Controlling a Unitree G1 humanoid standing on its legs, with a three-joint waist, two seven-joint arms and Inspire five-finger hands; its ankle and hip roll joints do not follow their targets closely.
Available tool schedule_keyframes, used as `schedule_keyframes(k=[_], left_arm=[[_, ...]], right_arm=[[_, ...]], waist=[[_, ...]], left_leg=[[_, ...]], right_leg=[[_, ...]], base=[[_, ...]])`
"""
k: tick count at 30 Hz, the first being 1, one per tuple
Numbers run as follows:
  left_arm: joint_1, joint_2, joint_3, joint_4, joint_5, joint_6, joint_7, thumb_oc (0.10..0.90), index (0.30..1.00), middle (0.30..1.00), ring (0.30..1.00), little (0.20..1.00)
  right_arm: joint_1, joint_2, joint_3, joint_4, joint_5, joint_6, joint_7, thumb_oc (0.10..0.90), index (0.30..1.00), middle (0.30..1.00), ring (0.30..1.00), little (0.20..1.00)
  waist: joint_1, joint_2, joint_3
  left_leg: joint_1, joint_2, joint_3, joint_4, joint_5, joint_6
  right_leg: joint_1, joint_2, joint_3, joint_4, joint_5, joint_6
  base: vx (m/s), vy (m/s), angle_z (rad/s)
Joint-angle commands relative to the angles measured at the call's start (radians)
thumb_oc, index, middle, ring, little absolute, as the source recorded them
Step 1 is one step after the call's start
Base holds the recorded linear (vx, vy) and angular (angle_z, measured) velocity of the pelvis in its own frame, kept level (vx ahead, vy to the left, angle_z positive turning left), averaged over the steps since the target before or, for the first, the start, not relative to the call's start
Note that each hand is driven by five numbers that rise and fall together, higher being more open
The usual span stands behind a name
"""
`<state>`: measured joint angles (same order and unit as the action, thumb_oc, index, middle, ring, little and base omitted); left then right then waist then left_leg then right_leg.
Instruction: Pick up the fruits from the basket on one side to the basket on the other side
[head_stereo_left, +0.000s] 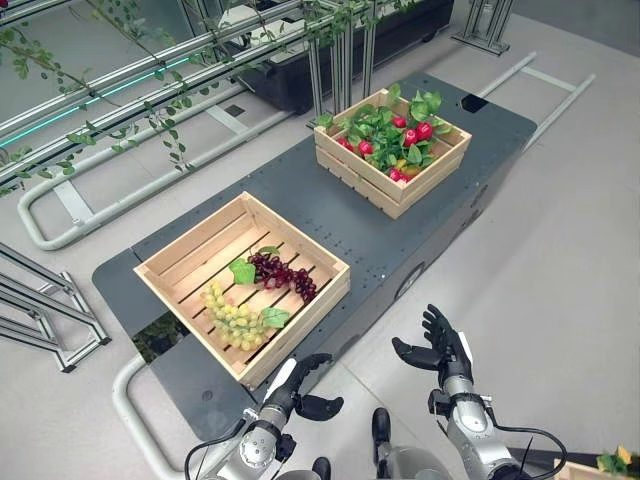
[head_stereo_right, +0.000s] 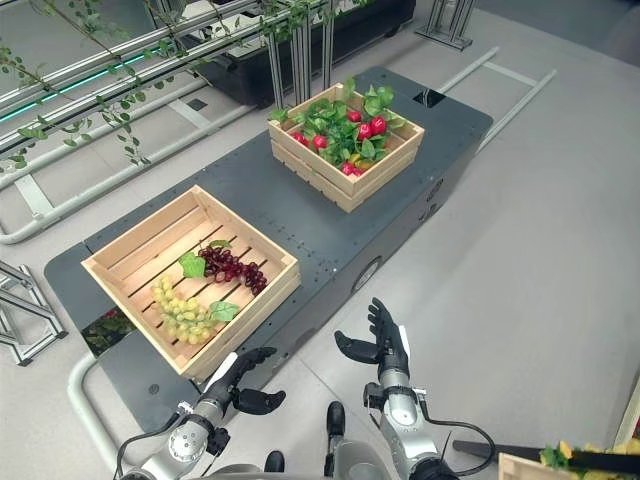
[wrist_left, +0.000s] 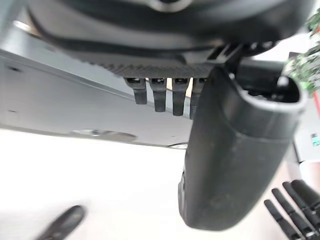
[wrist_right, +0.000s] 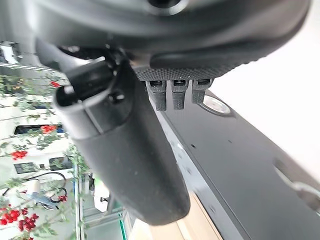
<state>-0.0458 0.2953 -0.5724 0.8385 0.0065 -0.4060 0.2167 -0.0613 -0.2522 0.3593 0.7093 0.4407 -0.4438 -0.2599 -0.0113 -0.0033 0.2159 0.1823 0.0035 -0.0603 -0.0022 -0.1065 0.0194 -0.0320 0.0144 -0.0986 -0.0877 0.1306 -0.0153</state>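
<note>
we see the purple grapes and green grapes lying in the near wooden crate at centre left, the far crate of red fruit at upper centre, and the left hand and right hand released, empty, at the bottom.

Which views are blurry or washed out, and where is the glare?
Left eye view: sharp and evenly lit, the purple grapes and green grapes clear. Left wrist view: left hand close and soft, the pale floor washed out. Right wrist view: right hand blurred, white glare beyond it.
</note>
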Motion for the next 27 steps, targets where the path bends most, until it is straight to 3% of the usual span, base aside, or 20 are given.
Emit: schedule_keyframes(k=[1, 3, 4, 5, 7, 8, 11, 16, 22, 23, 27], left_arm=[[-0.038, 0.005, -0.017, -0.080, 0.008, -0.121, 0.016, 0.800, 0.900, 0.900, 0.900, 0.900], [-0.057, 0.005, -0.026, -0.087, 0.042, -0.140, 0.003, 0.800, 0.900, 0.900, 0.900, 0.900], [-0.075, 0.000, -0.036, -0.093, 0.061, -0.155, 0.006, 0.800, 0.900, 0.900, 0.900, 0.900], [-0.081, -0.001, -0.040, -0.096, 0.067, -0.162, 0.011, 0.800, 0.900, 0.900, 0.900, 0.900], [-0.096, -0.001, -0.045, -0.108, 0.091, -0.184, 0.025, 0.800, 0.900, 0.900, 0.900, 0.900], [-0.096, 0.002, -0.045, -0.129, 0.105, -0.189, 0.055, 0.800, 0.900, 0.900, 0.900, 0.900], [-0.110, 0.058, -0.018, -0.225, 0.128, -0.189, 0.071, 0.800, 0.900, 0.900, 0.900, 0.900], [-0.138, 0.216, 0.126, -0.479, 0.071, -0.160, 0.053, 0.800, 0.900, 0.900, 0.900, 0.900], [-0.112, 0.338, 0.325, -0.635, 0.122, -0.122, 0.129, 0.800, 0.900, 0.900, 0.900, 0.900], [-0.110, 0.383, 0.368, -0.633, 0.188, -0.102, 0.181, 0.800, 0.900, 0.900, 0.900, 0.900], [-0.126, 0.448, 0.419, -0.663, 0.193, -0.073, 0.234, 0.800, 0.900, 0.900, 0.900, 0.900]], right_arm=[[-0.019, -0.022, -0.012, -0.104, 0.030, -0.060, -0.013, 0.800, 0.900, 0.900, 0.900, 0.900], [-0.016, -0.037, -0.025, -0.108, 0.042, -0.071, -0.034, 0.800, 0.900, 0.900, 0.900, 0.900], [-0.023, -0.051, -0.034, -0.097, 0.059, -0.087, -0.041, 0.800, 0.900, 0.900, 0.900, 0.900], [-0.027, -0.058, -0.038, -0.091, 0.068, -0.097, -0.036, 0.800, 0.900, 0.900, 0.900, 0.900], [-0.040, -0.065, -0.044, -0.084, 0.093, -0.129, -0.015, 0.800, 0.900, 0.900, 0.900, 0.900], [-0.045, -0.068, -0.046, -0.102, 0.112, -0.130, 0.019, 0.800, 0.900, 0.900, 0.900, 0.900], [-0.025, -0.070, -0.050, -0.160, 0.137, -0.141, 0.050, 0.800, 0.900, 0.900, 0.900, 0.900], [0.056, -0.088, -0.117, -0.218, 0.134, -0.167, 0.101, 0.800, 0.900, 0.900, 0.900, 0.900], [0.107, -0.081, -0.173, -0.279, 0.114, -0.109, 0.137, 0.800, 0.900, 0.900, 0.900, 0.900], [0.118, -0.086, -0.182, -0.296, 0.107, -0.083, 0.156, 0.800, 0.900, 0.900, 0.900, 0.900], [0.123, -0.114, -0.181, -0.312, 0.103, -0.058, 0.180, 0.800, 0.900, 0.900, 0.900, 0.900]], waist=[[0.006, -0.039, -0.033], [0.008, -0.050, -0.001], [0.006, -0.045, 0.029], [0.006, -0.042, 0.042], [-0.003, -0.022, 0.064], [-0.004, -0.023, 0.072], [0.006, -0.027, 0.053], [0.019, -0.017, 0.009], [0.029, -0.007, -0.011], [0.027, 0.000, -0.016], [0.022, 0.010, -0.014]], left_leg=[[-0.109, 0.008, 0.097, 0.134, -0.005, 0.008], [-0.238, 0.030, 0.138, 0.294, 0.074, -0.016], [-0.288, 0.051, 0.172, 0.320, 0.092, -0.034], [-0.294, 0.059, 0.184, 0.308, 0.098, -0.042], [-0.271, 0.103, 0.238, 0.102, 0.157, -0.077], [-0.247, 0.113, 0.251, 0.041, 0.159, -0.070], [-0.191, 0.085, 0.200, -0.022, 0.152, -0.048], [-0.131, 0.065, 0.163, -0.085, 0.143, -0.037], [-0.109, 0.059, 0.147, -0.085, 0.128, -0.034], [-0.105, 0.058, 0.148, -0.085, 0.128, -0.034], [-0.111, 0.052, 0.151, -0.077, 0.128, -0.035]], right_leg=[[-0.027, -0.068, -0.021, 0.123, -0.100, 0.045], [0.002, -0.074, -0.055, 0.116, -0.114, 0.025], [0.016, -0.081, -0.084, 0.119, -0.127, 0.018], [0.022, -0.084, -0.092, 0.121, -0.132, 0.018], [0.037, -0.088, -0.119, 0.132, -0.150, 0.029], [0.053, -0.098, -0.129, 0.127, -0.159, 0.031], [0.052, -0.110, -0.145, 0.130, -0.152, 0.053], [0.085, -0.113, -0.174, 0.106, -0.146, 0.071], [0.112, -0.124, -0.194, 0.112, -0.165, 0.072], [0.116, -0.127, -0.195, 0.115, -0.172, 0.072], [0.105, -0.137, -0.191, 0.126, -0.183, 0.071]], base=[[0.08, -0.135, 0.16], [-0.04, -0.115, 0.56], [-0.07, -0.043, 0.91], [-0.06, 0.055, 1.10], [-0.01, 0.109, 0.90], [0.08, 0.120, 0.65], [0.11, 0.109, 0.12], [0.16, 0.073, -0.01], [0.13, 0.061, 0.17], [0.12, 0.075, 0.21], [0.08, 0.086, 0.22]])
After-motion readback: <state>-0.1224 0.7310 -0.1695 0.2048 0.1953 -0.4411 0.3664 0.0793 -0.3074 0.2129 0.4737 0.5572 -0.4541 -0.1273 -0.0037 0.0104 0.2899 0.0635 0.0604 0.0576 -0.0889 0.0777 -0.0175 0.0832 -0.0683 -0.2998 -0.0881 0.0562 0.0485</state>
